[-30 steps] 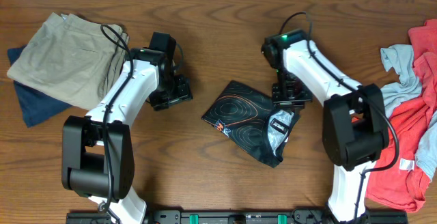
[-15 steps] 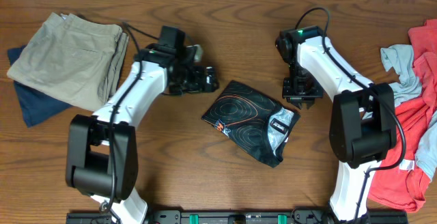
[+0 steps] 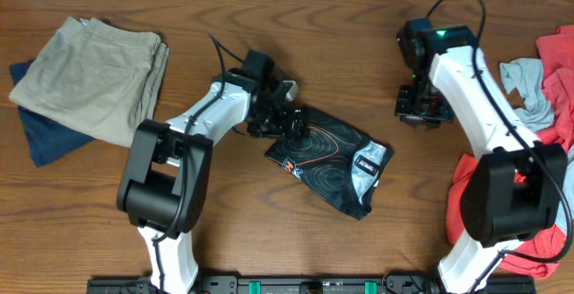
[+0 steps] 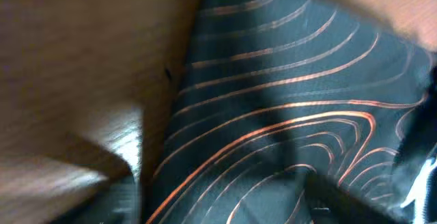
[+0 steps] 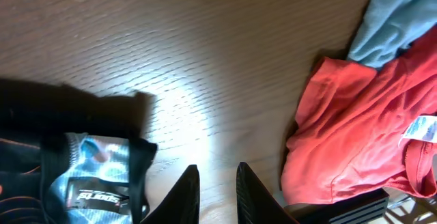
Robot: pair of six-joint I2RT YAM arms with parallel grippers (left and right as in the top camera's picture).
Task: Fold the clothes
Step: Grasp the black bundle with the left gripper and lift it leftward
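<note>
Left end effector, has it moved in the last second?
Yes. The left end effector has travelled right, away from the folded khaki garment, to the upper-left edge of the black T-shirt.

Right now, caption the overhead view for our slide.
Left gripper at the folded black shirt; right gripper hovers near the red and blue clothes pile.

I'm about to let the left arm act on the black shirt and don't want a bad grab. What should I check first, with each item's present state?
1. Left gripper at the upper-left corner of the black T-shirt: ok.
2. Left jaws closed on fabric: not yet, still wide open; cannot tell if they are closing, wrist view blurred.
3. Right gripper empty, jaws slightly apart: ok.
4. Right gripper off the shirt, over bare table: ok.
5. Red shirt apart from the black T-shirt: ok.
</note>
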